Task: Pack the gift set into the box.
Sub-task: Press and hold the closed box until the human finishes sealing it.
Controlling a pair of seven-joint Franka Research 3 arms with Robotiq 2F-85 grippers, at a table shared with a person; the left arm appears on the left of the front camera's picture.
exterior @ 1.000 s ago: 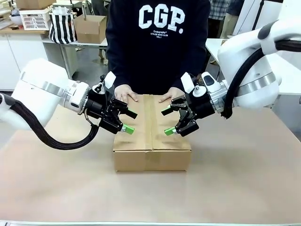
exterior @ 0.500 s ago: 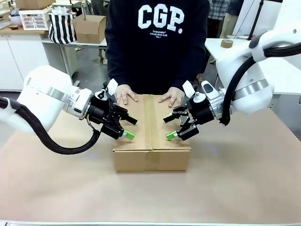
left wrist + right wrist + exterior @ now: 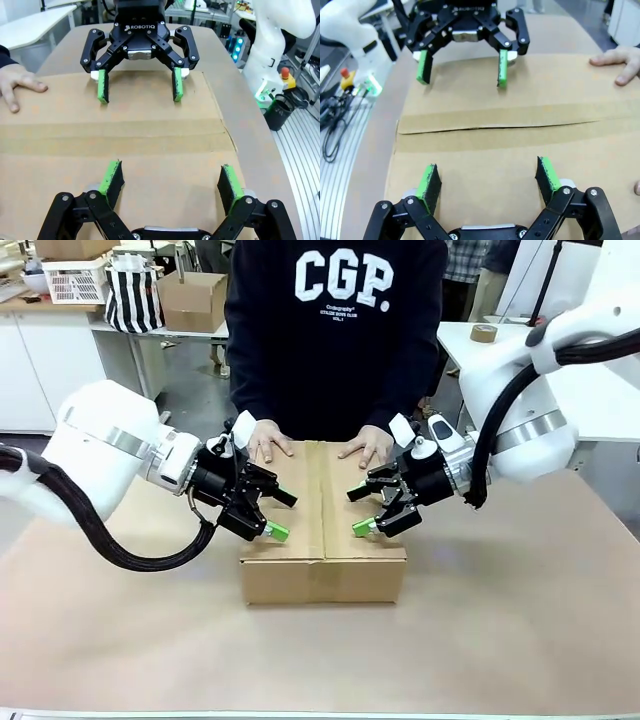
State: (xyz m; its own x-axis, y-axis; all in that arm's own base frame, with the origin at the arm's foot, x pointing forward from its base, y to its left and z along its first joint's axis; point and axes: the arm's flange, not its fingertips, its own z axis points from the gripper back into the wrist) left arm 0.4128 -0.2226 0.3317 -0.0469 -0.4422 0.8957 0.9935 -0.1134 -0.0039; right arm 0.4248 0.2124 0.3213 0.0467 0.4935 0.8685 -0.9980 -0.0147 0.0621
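The box [image 3: 322, 540] sits shut at the table's middle, its top flaps meeting in a seam. The gift set is hidden. A person's hands [image 3: 268, 442] [image 3: 365, 445] rest flat on the box's far edge. My left gripper [image 3: 280, 515] hovers open just over the left flap, holding nothing. My right gripper [image 3: 358, 510] hovers open over the right flap, also holding nothing. In the left wrist view my left gripper [image 3: 170, 180] faces the right gripper [image 3: 137, 85] across the box top [image 3: 150, 140]. In the right wrist view my right gripper [image 3: 487, 182] faces the left gripper [image 3: 462, 67].
Brown paper covers the table [image 3: 520, 620], with free room in front of and beside the box. Behind the person stand a smaller carton [image 3: 190, 298], a striped bag [image 3: 132, 295] and a white basket [image 3: 75, 280]. A tape roll [image 3: 484, 332] lies on a far table.
Both grippers have sunk slightly toward the box top. Both stay open. The person's hands and the box have not moved.
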